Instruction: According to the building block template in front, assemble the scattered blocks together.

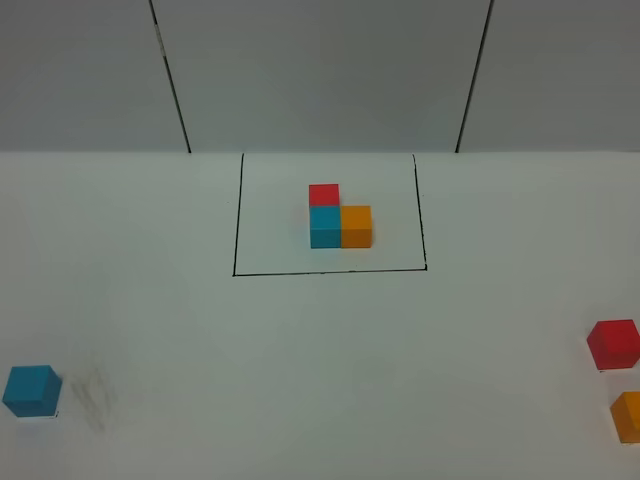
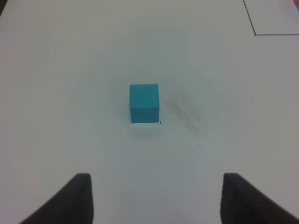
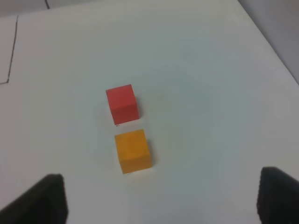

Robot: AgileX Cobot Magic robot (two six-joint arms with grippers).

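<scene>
**Nothing assembled yet**

The building block template (image 1: 340, 222) sits toward 12 o'clock on the tabletop (image 1: 320, 340) in the high view. In it, a red cube stands behind a cyan-blue one, and an orange one touches the cyan-blue cube's right side. All three lie inside the black drawn rectangle (image 1: 236, 230).

The scattered blocks are all loose, and none touches another. The cyan-blue cube (image 1: 31, 390) lies alone at 8 o'clock, well apart from the others. The red cube (image 1: 613, 344) and the orange cube (image 1: 628, 416) lie near each other at 4 o'clock with a gap between them, and the picture's edge cuts off part of the orange one. As I judge it, every joining step is left to do: the three must be brought together into the L shape.

No container is in view. The rectangle is only a drawn line, and it encloses the template alone.

The left hand (image 2: 157, 191) hovers released, short of the cyan-blue cube and grasping nothing. The right hand (image 3: 161, 193) is spread wide and empty, facing the red and orange pair.
</scene>
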